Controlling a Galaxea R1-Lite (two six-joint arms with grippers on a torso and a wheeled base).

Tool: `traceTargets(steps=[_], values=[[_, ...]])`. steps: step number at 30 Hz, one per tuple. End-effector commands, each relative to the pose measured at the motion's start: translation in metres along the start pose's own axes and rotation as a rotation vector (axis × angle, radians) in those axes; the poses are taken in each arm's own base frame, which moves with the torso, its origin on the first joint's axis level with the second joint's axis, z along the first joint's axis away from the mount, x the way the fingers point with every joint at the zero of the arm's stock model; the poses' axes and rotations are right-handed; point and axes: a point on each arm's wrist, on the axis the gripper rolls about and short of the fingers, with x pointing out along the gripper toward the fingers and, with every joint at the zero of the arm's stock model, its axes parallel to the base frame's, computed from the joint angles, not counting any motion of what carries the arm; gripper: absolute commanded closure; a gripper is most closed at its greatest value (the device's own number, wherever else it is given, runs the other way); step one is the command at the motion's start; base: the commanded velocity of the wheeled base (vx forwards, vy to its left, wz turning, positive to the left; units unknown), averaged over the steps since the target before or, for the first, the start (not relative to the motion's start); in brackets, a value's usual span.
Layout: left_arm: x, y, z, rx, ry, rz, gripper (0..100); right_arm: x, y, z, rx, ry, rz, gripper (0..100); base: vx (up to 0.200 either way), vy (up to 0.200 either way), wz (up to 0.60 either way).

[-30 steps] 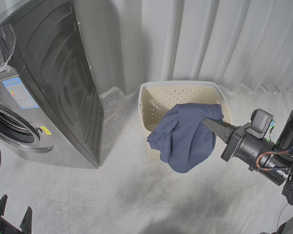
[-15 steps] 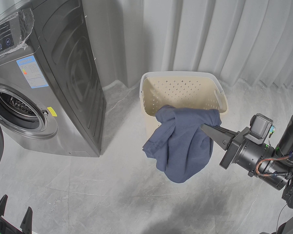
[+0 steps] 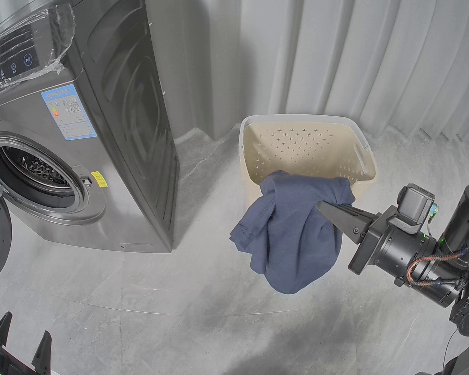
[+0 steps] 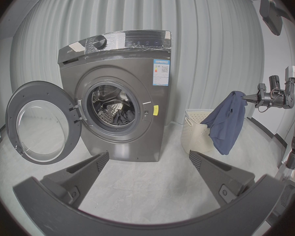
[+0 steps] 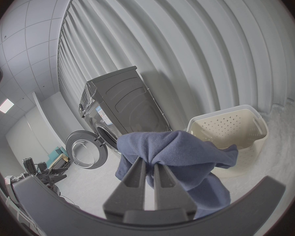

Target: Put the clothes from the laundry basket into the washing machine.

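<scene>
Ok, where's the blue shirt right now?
In the head view the blue shirt hangs from the right end effector, right of centre, just in front of the basket.

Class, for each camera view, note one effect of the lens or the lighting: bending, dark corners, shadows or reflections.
Head view: the washing machine throws a soft shadow on the curtain behind it. Left wrist view: the curtain folds bow outward and the corners go black. Right wrist view: the same bowing, and the washing machine leans.

I log one blue garment [image 3: 292, 235] hanging bunched before the upright cream laundry basket [image 3: 307, 147], grey washing machine [image 3: 130, 105] door open.
</scene>
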Motion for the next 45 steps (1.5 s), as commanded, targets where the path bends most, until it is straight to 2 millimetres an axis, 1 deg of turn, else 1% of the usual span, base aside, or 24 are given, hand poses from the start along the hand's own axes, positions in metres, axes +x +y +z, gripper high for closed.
traceTargets(steps=[1,15,24,42,45], values=[[0.0003,0.0001,-0.0043,0.0,0.004,0.001,0,0.0014,0.0008,-0.0002,0.0,0.0,0.004,100,0.0,0.2,0.0],[0.0003,0.0001,-0.0043,0.0,0.004,0.001,0,0.0018,0.0011,0.0008,-0.001,-0.006,0.005,100,0.0,0.2,0.0],[0.0002,0.0001,-0.0039,0.002,0.003,0.001,0,0.0017,0.0013,0.0015,-0.001,-0.009,0.006,100,0.0,0.0,0.0],[0.0003,0.0001,-0.0043,0.0,0.004,0.003,0,0.0015,0.0014,0.0019,-0.001,-0.01,0.006,100,-0.2,0.0,0.0],[0.0003,0.0001,-0.0043,0.0,0.004,0.001,0,0.0017,0.0013,0.0015,-0.001,-0.009,0.006,100,0.0,0.0,0.0]])
